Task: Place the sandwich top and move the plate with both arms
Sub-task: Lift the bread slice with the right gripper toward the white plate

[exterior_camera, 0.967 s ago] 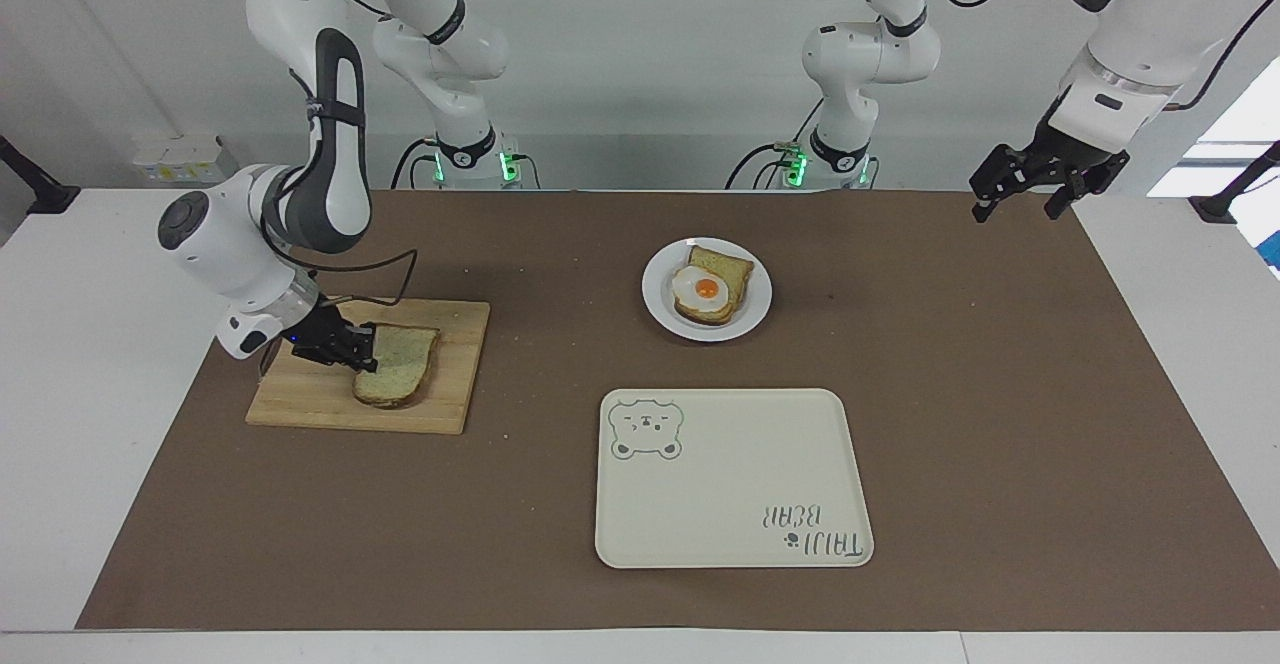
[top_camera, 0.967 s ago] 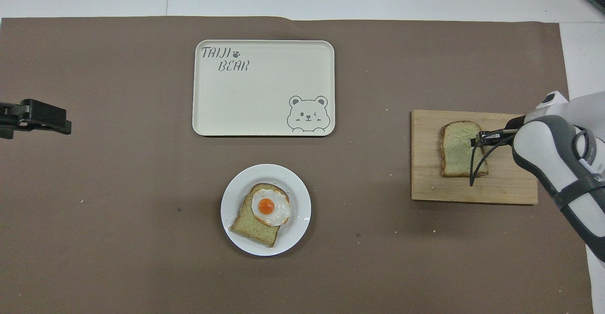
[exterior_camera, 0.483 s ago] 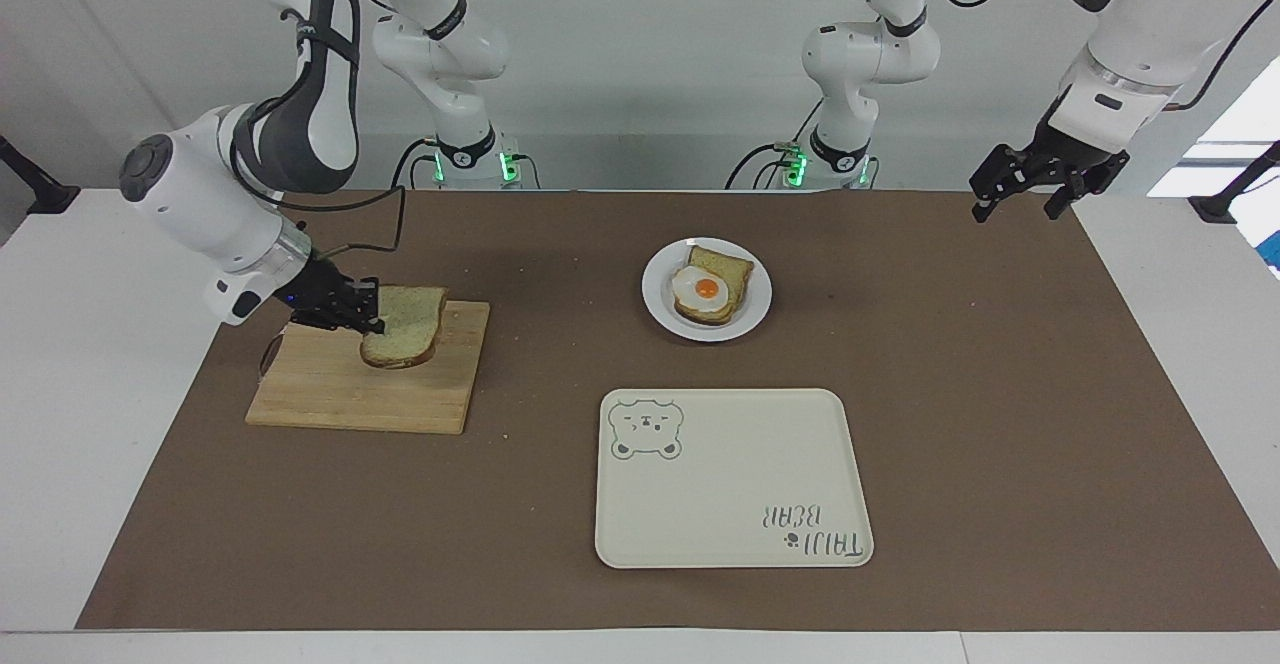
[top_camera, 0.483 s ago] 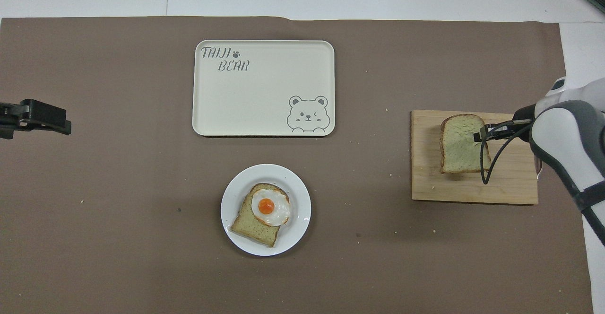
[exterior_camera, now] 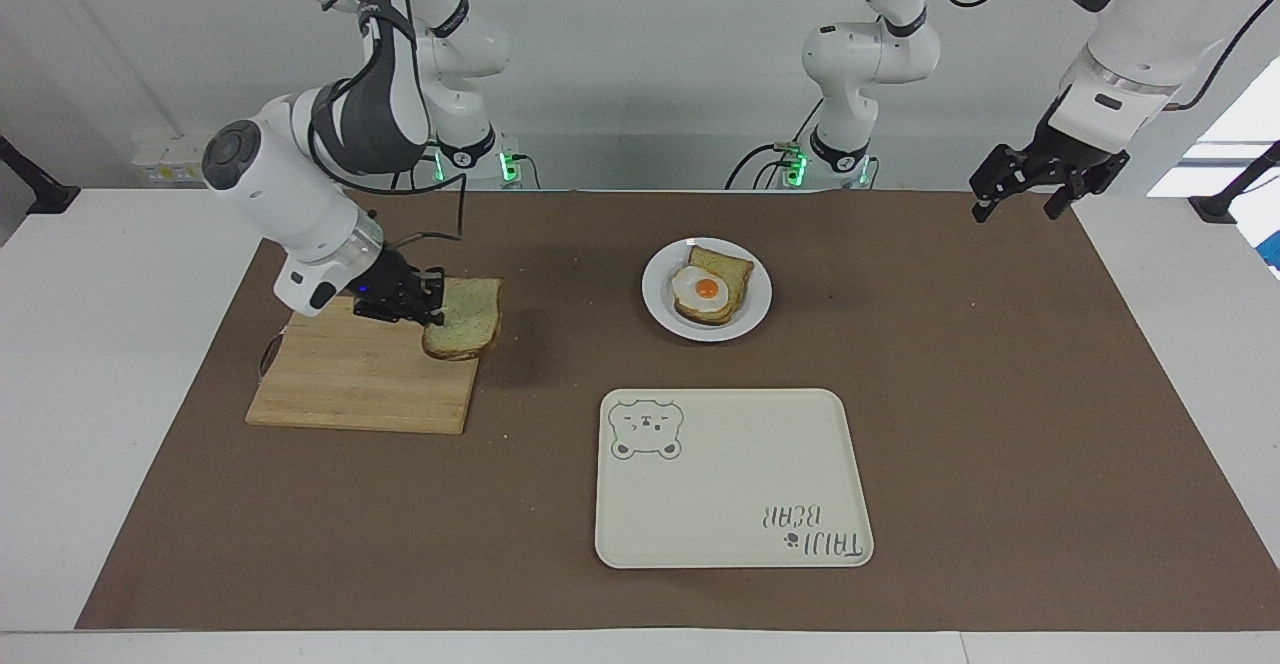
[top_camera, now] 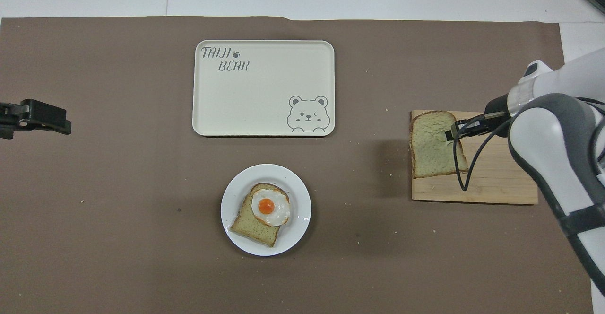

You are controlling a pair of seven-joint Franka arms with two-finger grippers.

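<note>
Right gripper (exterior_camera: 432,310) pinches sandwich top (exterior_camera: 465,318), raised over cutting board (exterior_camera: 345,384) edge, 2 o'clock from plate (exterior_camera: 750,316). Left gripper (exterior_camera: 1030,189) spread, waiting. Topping, plate move both pending.

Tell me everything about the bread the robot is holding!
The sandwich top is a plain slice with pale yellowish-green crumb, brown crust and a bare face. The right gripper is shut on one edge, holding it nearly flat in the air over the corner of the wooden cutting board. Nothing else touches it.
</note>
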